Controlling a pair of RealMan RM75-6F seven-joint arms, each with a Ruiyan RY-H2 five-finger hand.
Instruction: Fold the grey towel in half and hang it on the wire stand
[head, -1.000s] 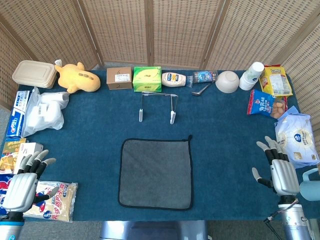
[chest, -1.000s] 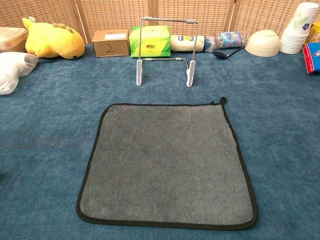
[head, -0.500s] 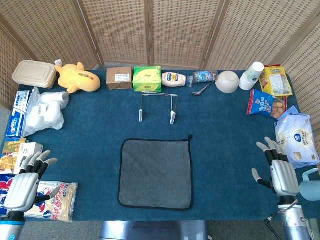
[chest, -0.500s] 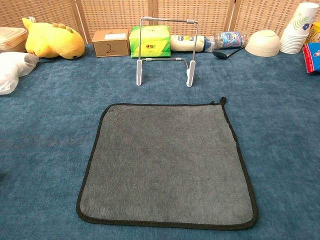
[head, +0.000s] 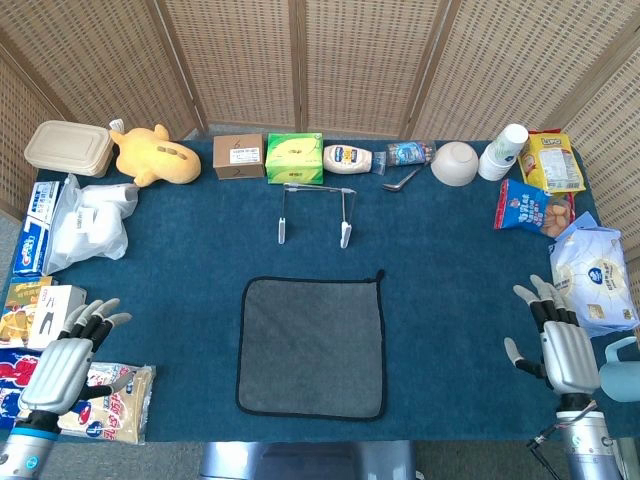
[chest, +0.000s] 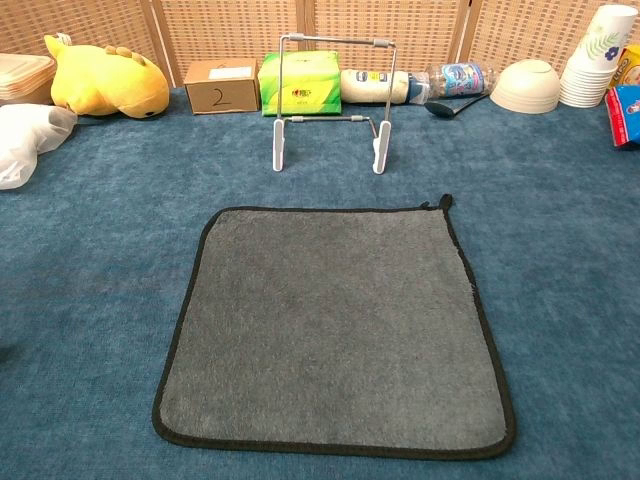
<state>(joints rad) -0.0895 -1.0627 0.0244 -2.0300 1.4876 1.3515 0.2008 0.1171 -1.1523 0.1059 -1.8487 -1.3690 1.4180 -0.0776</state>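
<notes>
The grey towel (head: 311, 345) with a black hem lies flat and unfolded on the blue table cover, near the front middle; the chest view shows the towel (chest: 335, 325) filling its centre. Behind it stands the wire stand (head: 315, 212), upright and bare, also seen as the wire stand (chest: 329, 100) in the chest view. My left hand (head: 62, 368) hovers at the front left edge, fingers spread, holding nothing. My right hand (head: 560, 340) is at the front right edge, fingers apart and empty. Both hands are far from the towel and absent from the chest view.
Along the back edge sit a yellow plush toy (head: 155, 155), a brown box (head: 238, 156), a green tissue box (head: 294, 157), a bottle (head: 347, 159), a white bowl (head: 455, 163) and stacked cups (head: 503, 150). Snack bags (head: 530, 207) line the right side; packets (head: 100, 400) and a white bag (head: 90, 220) line the left.
My left hand has shifted slightly right and toward the table. The right hand, towel and stand have not moved.
</notes>
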